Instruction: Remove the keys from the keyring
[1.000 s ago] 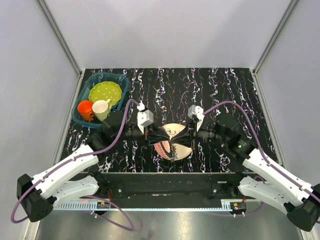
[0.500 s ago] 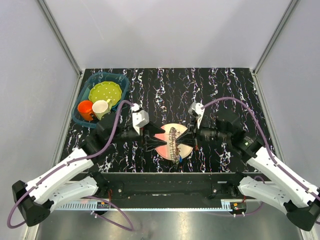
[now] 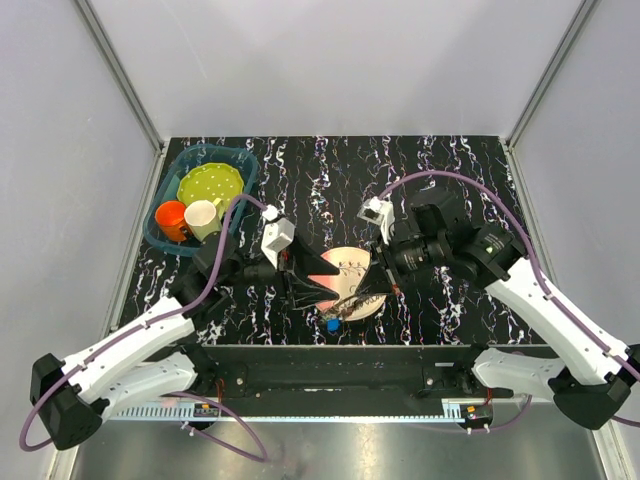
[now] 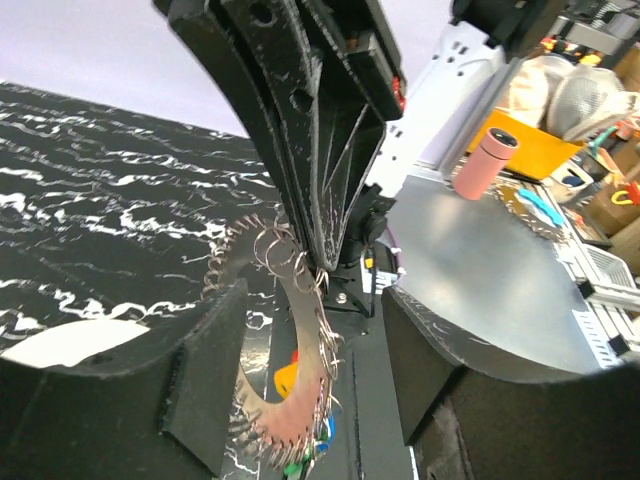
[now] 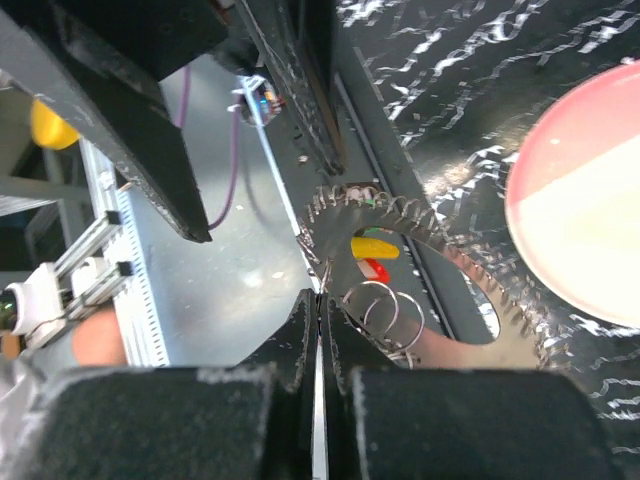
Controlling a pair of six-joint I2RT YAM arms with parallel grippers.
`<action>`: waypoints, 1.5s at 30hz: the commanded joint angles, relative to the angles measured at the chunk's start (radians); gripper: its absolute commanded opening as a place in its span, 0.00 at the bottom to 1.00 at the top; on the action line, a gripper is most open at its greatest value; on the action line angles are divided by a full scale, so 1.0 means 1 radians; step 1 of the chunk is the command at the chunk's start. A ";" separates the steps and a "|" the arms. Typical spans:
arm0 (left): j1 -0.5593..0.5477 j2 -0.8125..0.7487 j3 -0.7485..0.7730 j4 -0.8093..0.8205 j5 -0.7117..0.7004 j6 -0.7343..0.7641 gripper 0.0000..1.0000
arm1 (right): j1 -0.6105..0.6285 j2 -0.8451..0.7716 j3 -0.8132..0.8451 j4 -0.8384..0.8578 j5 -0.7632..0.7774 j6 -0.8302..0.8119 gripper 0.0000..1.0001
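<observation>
The keyring (image 4: pixel 283 385), a thin metal ring with a spiky rim, hangs on edge between the two arms. My right gripper (image 5: pixel 320 300) is shut on its rim, with small wire loops beside the fingertips. Keys hang from its low side: a yellow head (image 4: pixel 284 374), a blue head (image 4: pixel 327 430) and a green one (image 4: pixel 294 466). My left gripper (image 4: pixel 315 335) stands open, one finger on each side of the ring without gripping it. From above, the keyring (image 3: pixel 345 300) hangs over the near edge of the pink plate (image 3: pixel 350 262), with the blue key (image 3: pixel 332 325) lowest.
A blue basin (image 3: pixel 238 158) at the back left holds a yellow-green dish (image 3: pixel 211 185), an orange cup (image 3: pixel 171 217) and a cream cup (image 3: pixel 202 215). The table's front edge runs just below the hanging keys.
My left gripper has opened and let go of the keyring. The right arm has swung round and lifted the ring on edge toward the front; a blue key now dangles below it.
</observation>
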 commanded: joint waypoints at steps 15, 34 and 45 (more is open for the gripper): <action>0.002 0.178 0.143 -0.009 0.250 -0.140 0.41 | -0.002 0.057 0.077 0.015 -0.288 -0.099 0.00; 0.002 0.159 0.188 -0.177 0.262 -0.016 0.33 | -0.002 0.080 0.076 -0.013 -0.236 -0.133 0.00; 0.000 0.208 0.208 -0.143 0.288 -0.053 0.32 | 0.000 0.077 0.068 -0.014 -0.231 -0.133 0.00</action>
